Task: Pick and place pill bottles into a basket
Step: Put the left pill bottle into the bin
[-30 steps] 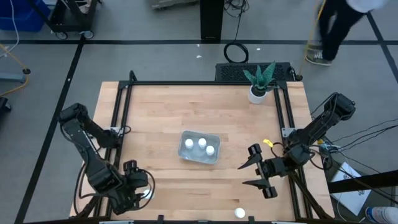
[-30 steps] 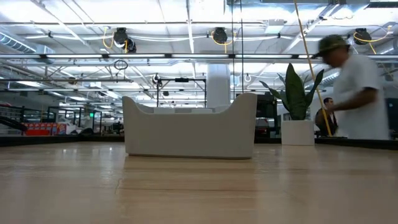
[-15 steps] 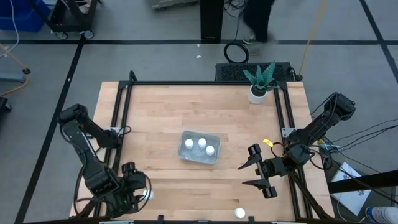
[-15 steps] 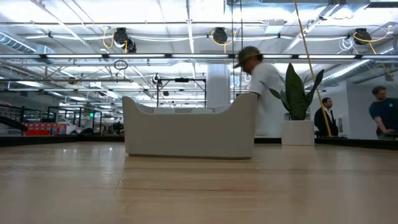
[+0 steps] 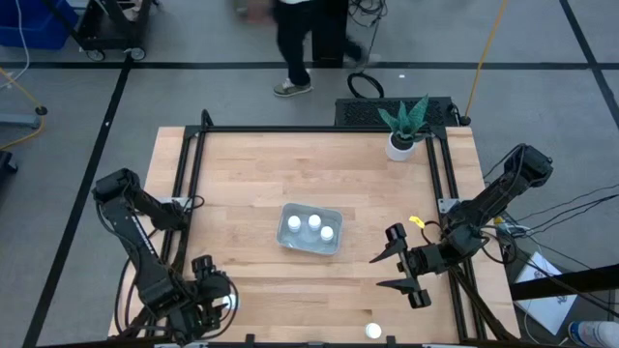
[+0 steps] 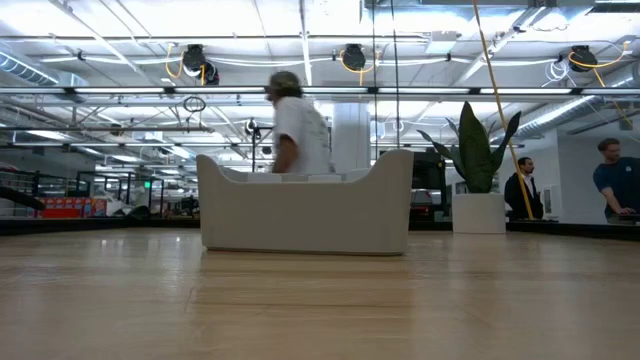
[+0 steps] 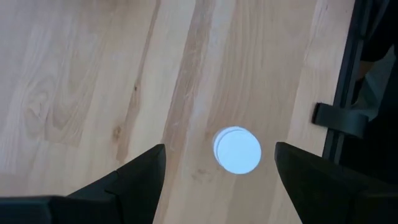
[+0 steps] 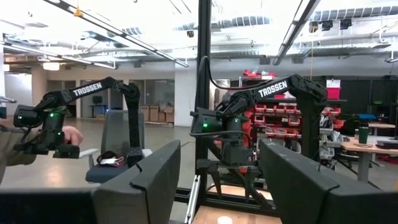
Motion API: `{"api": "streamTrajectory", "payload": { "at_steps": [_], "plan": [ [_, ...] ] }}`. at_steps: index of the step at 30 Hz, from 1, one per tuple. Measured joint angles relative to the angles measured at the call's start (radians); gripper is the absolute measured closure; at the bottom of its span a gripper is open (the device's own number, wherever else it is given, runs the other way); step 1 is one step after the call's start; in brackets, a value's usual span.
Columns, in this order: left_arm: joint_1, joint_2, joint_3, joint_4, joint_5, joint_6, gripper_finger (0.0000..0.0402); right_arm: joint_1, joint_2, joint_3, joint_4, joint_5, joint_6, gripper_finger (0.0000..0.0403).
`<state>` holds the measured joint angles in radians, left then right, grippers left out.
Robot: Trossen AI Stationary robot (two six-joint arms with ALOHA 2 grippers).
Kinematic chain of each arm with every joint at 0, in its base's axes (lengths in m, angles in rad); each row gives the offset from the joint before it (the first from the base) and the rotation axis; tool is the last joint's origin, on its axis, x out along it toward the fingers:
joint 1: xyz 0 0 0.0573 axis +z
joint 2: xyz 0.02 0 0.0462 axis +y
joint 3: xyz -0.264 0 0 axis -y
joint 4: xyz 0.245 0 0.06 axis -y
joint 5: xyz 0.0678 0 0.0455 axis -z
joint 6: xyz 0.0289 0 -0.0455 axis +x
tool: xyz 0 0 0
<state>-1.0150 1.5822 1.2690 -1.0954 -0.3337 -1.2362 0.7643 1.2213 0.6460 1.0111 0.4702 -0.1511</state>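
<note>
The basket (image 5: 310, 230) sits mid-table with three white pill bottles (image 5: 311, 225) standing in it; it also shows in the low view (image 6: 305, 215). My left gripper (image 5: 215, 298) is at the table's near left corner, open and pointing down. Its fingers hang well above an upright bottle (image 7: 237, 150) without touching it; the bottle stands on its base on the wood. Another bottle (image 5: 373, 331) stands near the front edge. My right gripper (image 5: 395, 261) is open and empty, right of the basket.
A white pot with a green plant (image 5: 401, 143) stands at the far right corner. A black frame rail (image 7: 341, 118) runs close beside the left gripper's bottle. A person (image 5: 300, 43) walks on the floor beyond the table's far edge.
My left gripper has come down a little, staying open over the near-left bottle. The person behind the table has walked from right to left. My right arm has kept still.
</note>
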Motion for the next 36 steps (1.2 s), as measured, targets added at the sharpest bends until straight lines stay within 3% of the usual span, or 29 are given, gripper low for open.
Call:
{"api": "streamTrajectory", "payload": {
  "at_steps": [36],
  "plan": [
    [-0.014,0.008,-0.209,0.291,0.039,-0.06,0.0094,-0.012,0.0,0.0,-0.022,0.001,0.009,0.019]
  ]
}}
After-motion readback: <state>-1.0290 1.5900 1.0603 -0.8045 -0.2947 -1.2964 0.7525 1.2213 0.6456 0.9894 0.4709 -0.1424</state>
